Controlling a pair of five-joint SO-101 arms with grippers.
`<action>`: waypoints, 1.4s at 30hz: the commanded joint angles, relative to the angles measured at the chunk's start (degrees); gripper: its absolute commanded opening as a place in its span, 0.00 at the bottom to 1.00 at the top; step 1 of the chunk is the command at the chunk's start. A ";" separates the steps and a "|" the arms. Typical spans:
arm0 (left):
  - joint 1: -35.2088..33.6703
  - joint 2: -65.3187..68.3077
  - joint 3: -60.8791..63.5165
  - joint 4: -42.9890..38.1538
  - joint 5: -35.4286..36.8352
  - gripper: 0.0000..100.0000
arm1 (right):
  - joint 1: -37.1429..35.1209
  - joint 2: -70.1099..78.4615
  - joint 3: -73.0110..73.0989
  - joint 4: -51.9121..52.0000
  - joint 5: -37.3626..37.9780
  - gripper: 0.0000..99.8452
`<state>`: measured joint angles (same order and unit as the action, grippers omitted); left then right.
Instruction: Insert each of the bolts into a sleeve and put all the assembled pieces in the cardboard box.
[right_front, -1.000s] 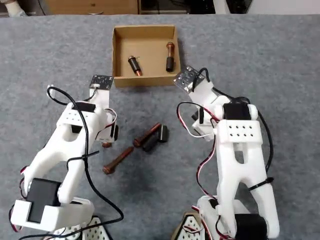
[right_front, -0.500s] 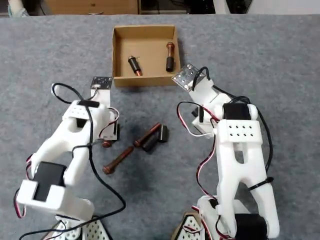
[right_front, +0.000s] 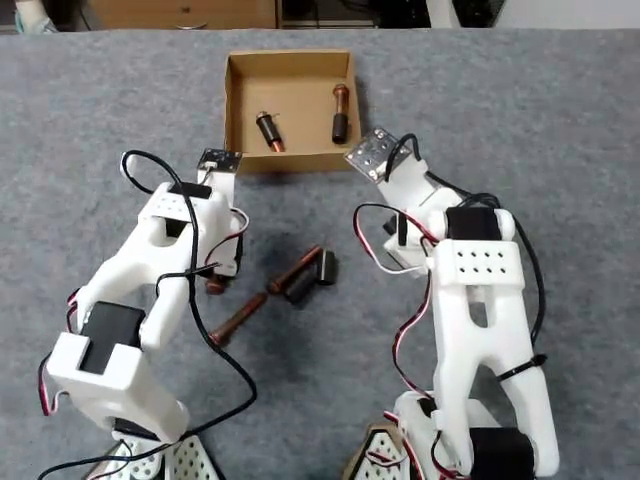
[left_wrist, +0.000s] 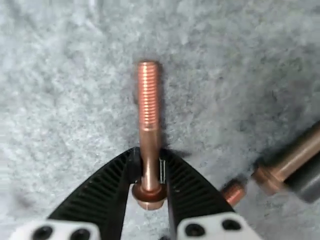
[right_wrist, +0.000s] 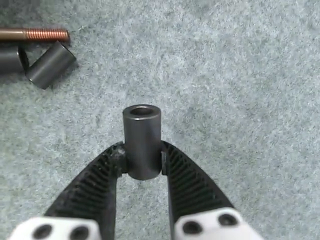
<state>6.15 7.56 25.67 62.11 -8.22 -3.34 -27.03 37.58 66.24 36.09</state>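
In the high view, the left arm (right_front: 160, 270) is swinging toward the middle of the frame. Over the last second its upper segment has been rotating, so that its wrist end is now sitting closer to the lower left corner of the cardboard box (right_front: 232, 100). It is also covering part of the long bolt (right_front: 245, 312) lying at the lower left of centre. The right arm (right_front: 475, 290) is hardly shifting, its wrist sitting just below the box's lower right corner. Two assembled pieces (right_front: 268, 131) are lying inside the box, while two loose bolts (right_front: 293, 270) and two loose sleeves (right_front: 325, 266) are waiting on the grey surface (right_front: 560, 120) between the arms. In the left wrist view, the left claw (left_wrist: 149, 162) is clamping a copper bolt (left_wrist: 148, 115) by the shank right next to its head, the threaded end pointing away from the claw. In the right wrist view, the right claw (right_wrist: 142, 152) is gripping a dark sleeve (right_wrist: 142, 142) around the end nearer the wrist, its open bore facing outward. Judging from this, both parts are in hand and the left arm has just closed on its bolt at the surface, so the mating of a third piece is probably still to come, with two pieces already boxed and more loose parts waiting
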 joint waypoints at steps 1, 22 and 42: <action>0.18 -6.81 -3.43 8.00 -9.41 0.02 | 0.84 -2.07 0.48 -1.23 -0.79 0.00; -11.96 -13.41 -8.53 14.68 -85.45 0.02 | 1.10 -2.07 1.98 -0.79 -0.88 0.00; -14.59 -5.93 -16.26 10.64 -84.57 0.35 | 0.75 -1.98 7.60 -3.69 -0.53 0.00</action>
<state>-6.59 2.46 15.21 69.05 -90.42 -3.34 -27.03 45.23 63.78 35.91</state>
